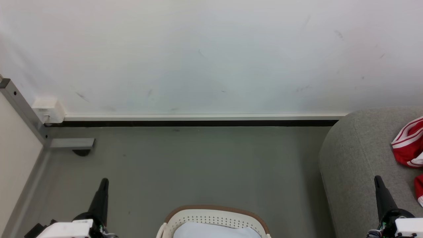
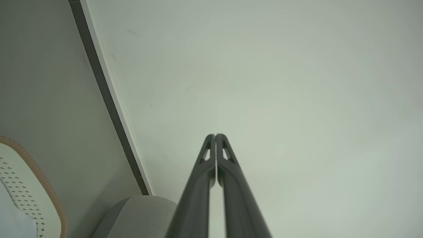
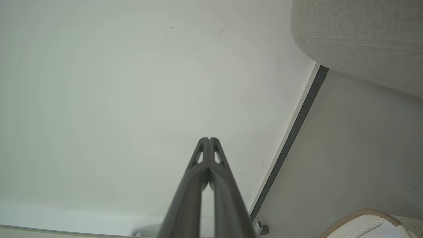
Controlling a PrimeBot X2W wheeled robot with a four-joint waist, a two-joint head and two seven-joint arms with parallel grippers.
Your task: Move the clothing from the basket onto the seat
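1. Framing of grey metal [image 1: 19, 99] runs down the far left of the head view. A small white box [image 1: 49, 109] is fixed at the foot of the plain white wall [image 1: 211, 49] just beside it.
2. The left gripper [image 1: 104, 181] rises at the near left above the grey floor [image 1: 198, 165], apart from everything else. In its wrist view the two long dark fingers [image 2: 198, 191] are pressed together at the tips with nothing between them.
3. The oval white plastic laundry basket with perforated walls and a brown woven-look rim [image 1: 214, 209] stands on the floor at the near centre, between the two grippers. The bottom edge cuts it off, and a pale bluish-white surface [image 1: 214, 231] shows inside it.
4. A white skirting strip [image 1: 198, 117] with a dark gap under it runs along the far wall, from the box to the seat.
5. The large light grey fabric-upholstered seat with rounded edges [image 1: 357, 158] fills the right side. Its far end reaches the wall, and bare floor lies between it and the basket.
6. The right gripper [image 1: 377, 180] rises at the near right, in front of the seat's cushion. Its dark fingers [image 3: 185, 198] are closed against each other and pinch nothing.
7. The soft red clothing with white stripes [image 1: 409, 145] lies crumpled on top of the seat at the right edge. A second red and white patch [image 1: 419, 190] lies just nearer on the seat, cut off by the frame. I cannot tell whether it is a separate garment.
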